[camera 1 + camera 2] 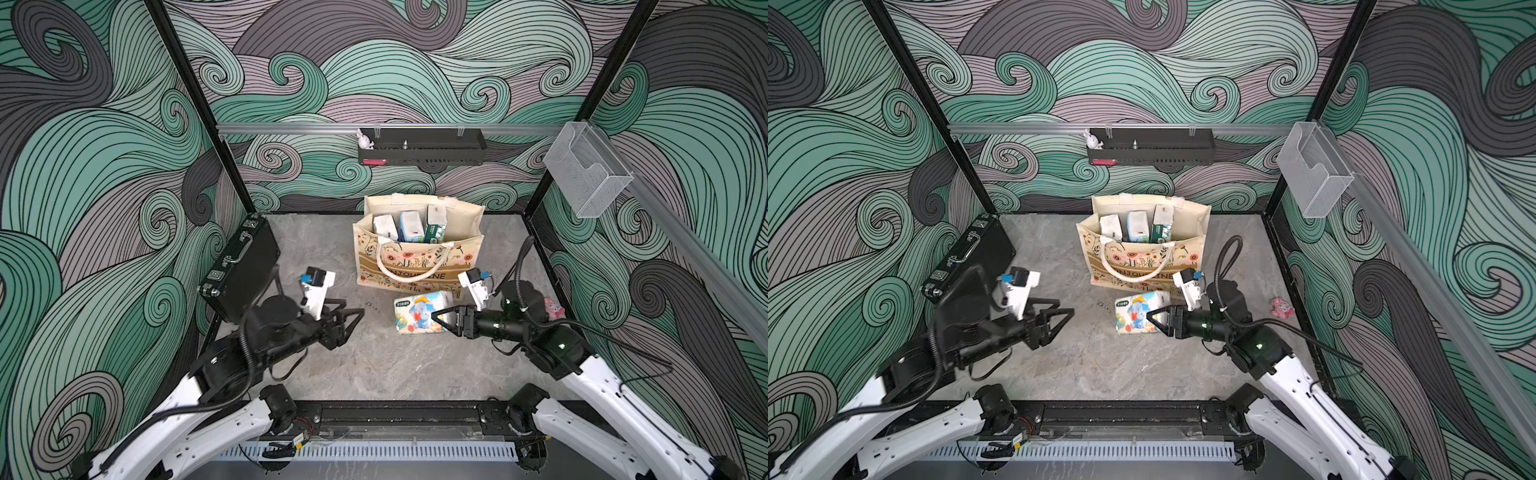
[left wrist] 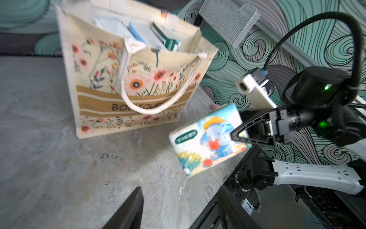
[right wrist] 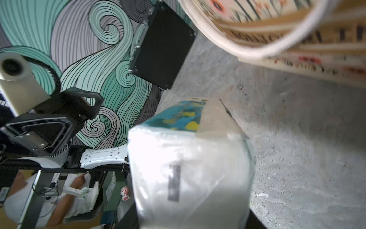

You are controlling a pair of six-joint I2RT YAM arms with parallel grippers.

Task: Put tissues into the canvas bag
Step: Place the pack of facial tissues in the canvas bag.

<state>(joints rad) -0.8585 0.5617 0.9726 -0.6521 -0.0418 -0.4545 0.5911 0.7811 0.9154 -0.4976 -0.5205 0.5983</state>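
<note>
Canvas bag: stood open in the middle of the desk, near the back edge.
Tissue packs: three stood up inside the bag.
Elephant pack: was tilted, just in front of the bag.
Right gripper: its fingers squeezed one end of the elephant pack.
Left gripper: its fingers were spread apart with nothing in them.
Black case: leaned at the left edge.
Pink toy: lay by the right edge.

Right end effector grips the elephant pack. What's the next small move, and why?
Probably raise the elephant tissue pack higher: the right end effector holds it in front of the canvas bag, below its rim, so it must clear the front wall before moving over the opening.
</note>
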